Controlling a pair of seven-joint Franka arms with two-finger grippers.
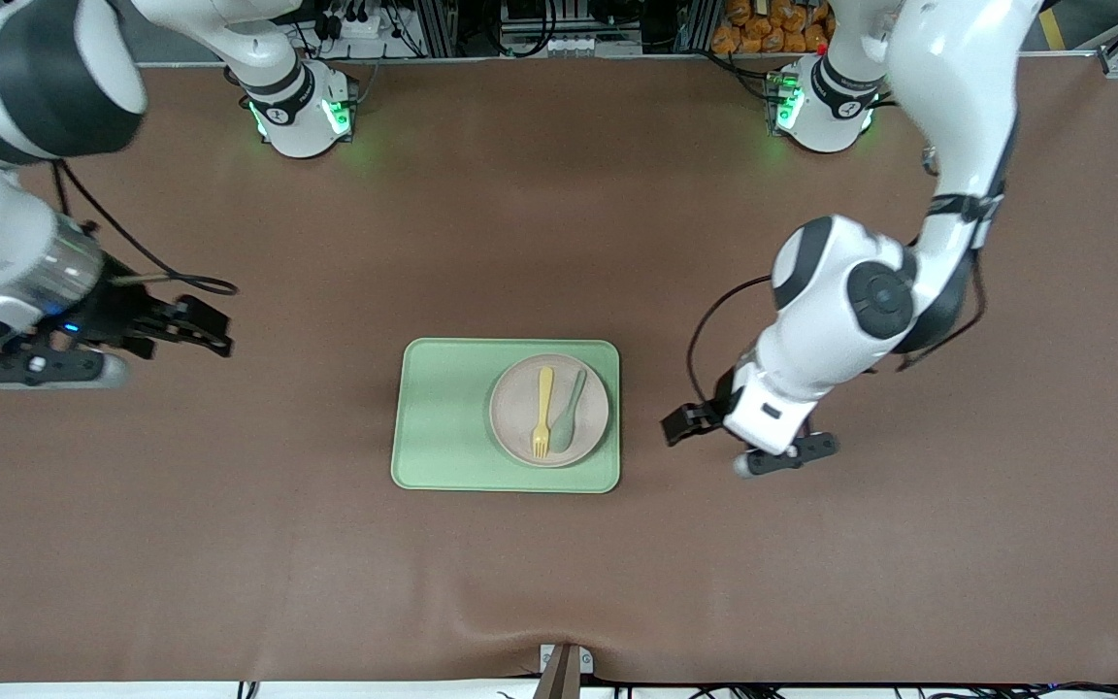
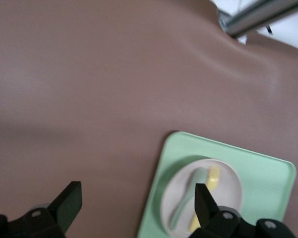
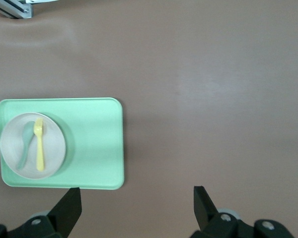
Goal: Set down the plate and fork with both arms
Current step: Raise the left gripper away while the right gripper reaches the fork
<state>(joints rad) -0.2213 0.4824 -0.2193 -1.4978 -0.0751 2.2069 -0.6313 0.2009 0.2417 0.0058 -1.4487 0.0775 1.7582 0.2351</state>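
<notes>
The off-white plate (image 1: 517, 413) sits on the pale green tray (image 1: 443, 417) at the table's middle, toward the tray's left-arm end. The yellow fork (image 1: 543, 408) lies on the plate beside a sage-green spoon (image 1: 569, 413). My left gripper (image 1: 690, 422) is open and empty, well above bare table just off the tray's left-arm end. Its wrist view shows the gripper (image 2: 137, 201), tray (image 2: 268, 173), plate (image 2: 231, 191) and fork (image 2: 212, 181). My right gripper (image 1: 214, 330) is open and empty over bare table toward the right arm's end. Its wrist view shows the gripper (image 3: 136, 203), tray (image 3: 94, 144), plate (image 3: 54, 144) and fork (image 3: 39, 144).
The brown table cover has a raised wrinkle by a metal bracket (image 1: 564, 665) at the edge nearest the front camera. Bare table lies all round the tray. Both arm bases glow green along the edge farthest from the front camera.
</notes>
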